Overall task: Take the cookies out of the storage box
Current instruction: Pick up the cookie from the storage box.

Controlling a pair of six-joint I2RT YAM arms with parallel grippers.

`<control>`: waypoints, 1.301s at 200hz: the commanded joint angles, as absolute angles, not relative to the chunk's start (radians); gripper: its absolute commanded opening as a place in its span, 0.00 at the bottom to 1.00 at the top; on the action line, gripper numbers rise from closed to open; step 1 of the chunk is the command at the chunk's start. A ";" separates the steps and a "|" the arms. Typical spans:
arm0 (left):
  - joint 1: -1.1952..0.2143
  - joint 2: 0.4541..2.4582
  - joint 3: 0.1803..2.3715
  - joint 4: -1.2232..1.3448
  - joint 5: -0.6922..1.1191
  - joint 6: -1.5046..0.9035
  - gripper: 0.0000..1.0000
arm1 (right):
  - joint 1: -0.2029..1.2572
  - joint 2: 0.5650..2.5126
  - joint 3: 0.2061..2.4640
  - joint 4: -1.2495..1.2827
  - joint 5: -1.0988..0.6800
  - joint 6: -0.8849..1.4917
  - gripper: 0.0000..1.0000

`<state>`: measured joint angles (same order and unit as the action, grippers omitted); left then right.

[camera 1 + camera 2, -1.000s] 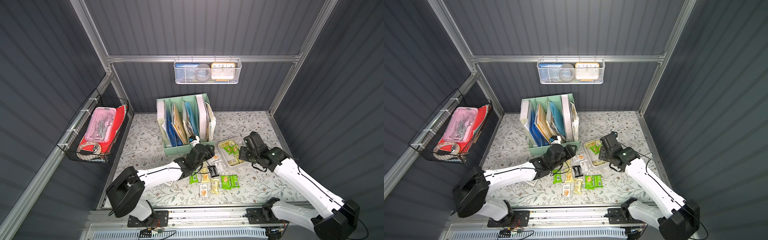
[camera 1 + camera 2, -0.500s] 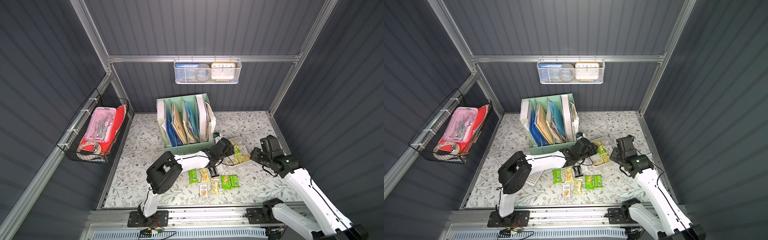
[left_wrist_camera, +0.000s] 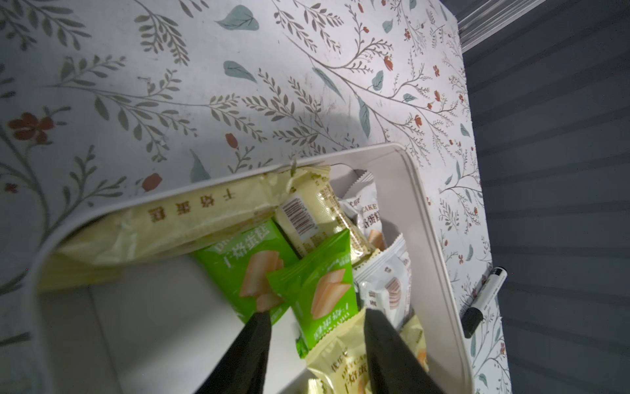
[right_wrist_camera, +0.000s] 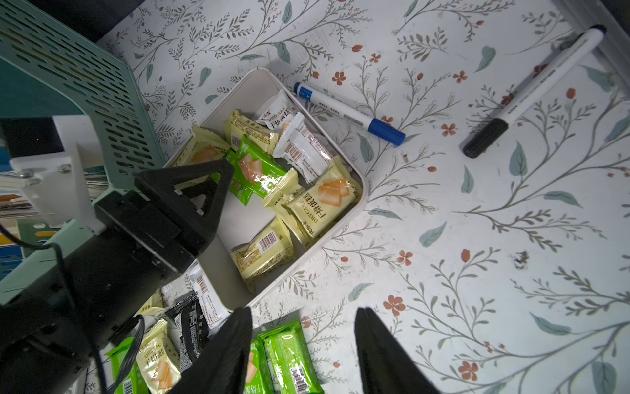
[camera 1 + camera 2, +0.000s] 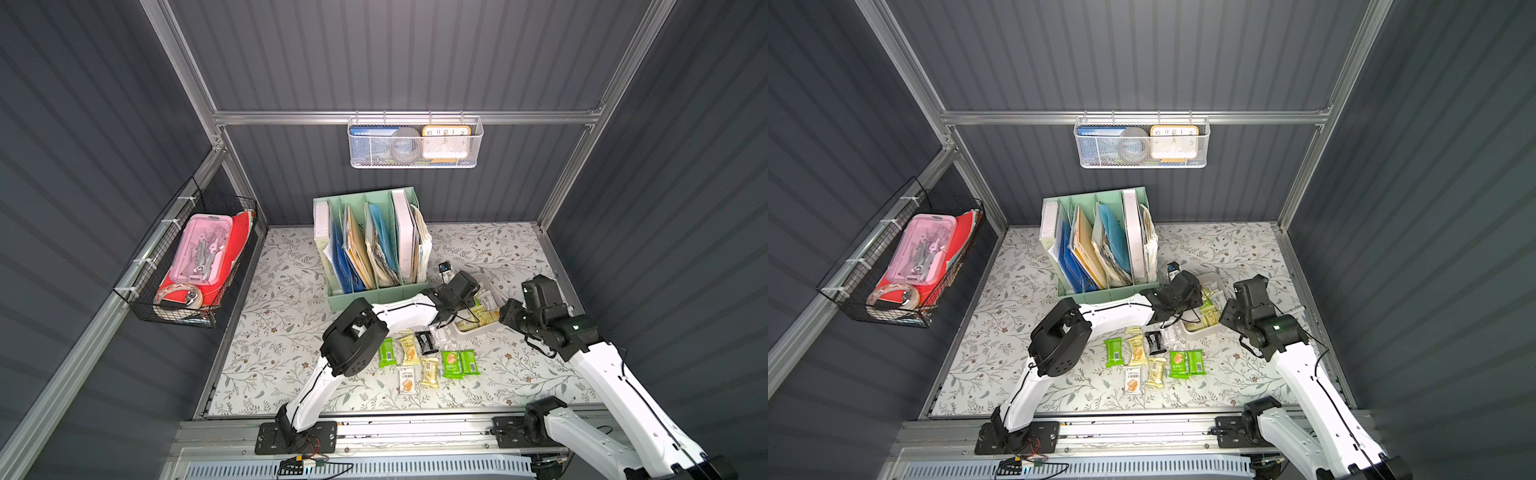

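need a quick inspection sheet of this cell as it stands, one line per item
surface: floral mat, no spills seen
job's things: box part full of cookies; several loose packets lie on the mat in front of it
clutter: blue marker and black marker beside the box; organiser close by
grippers: left gripper open, over the box's cookies; right gripper open, empty, outside the box
cables: black cable looped at the left wrist near the loose packets; wires at the front rail
surroundings: dark walls; white basket on the back rail; black basket on a side wall
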<state>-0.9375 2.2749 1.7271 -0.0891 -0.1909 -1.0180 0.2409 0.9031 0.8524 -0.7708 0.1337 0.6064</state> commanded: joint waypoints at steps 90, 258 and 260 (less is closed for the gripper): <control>-0.921 2.387 1.826 -0.099 -0.165 -1.024 0.31 | 0.236 0.853 0.834 -0.788 0.106 0.624 0.54; -0.919 2.159 1.673 0.000 -0.221 -0.983 0.00 | 0.236 0.841 0.828 -0.782 0.075 0.629 0.54; -0.919 2.154 1.667 0.005 -0.221 -0.980 0.00 | 0.236 0.840 0.827 -0.783 0.075 0.628 0.54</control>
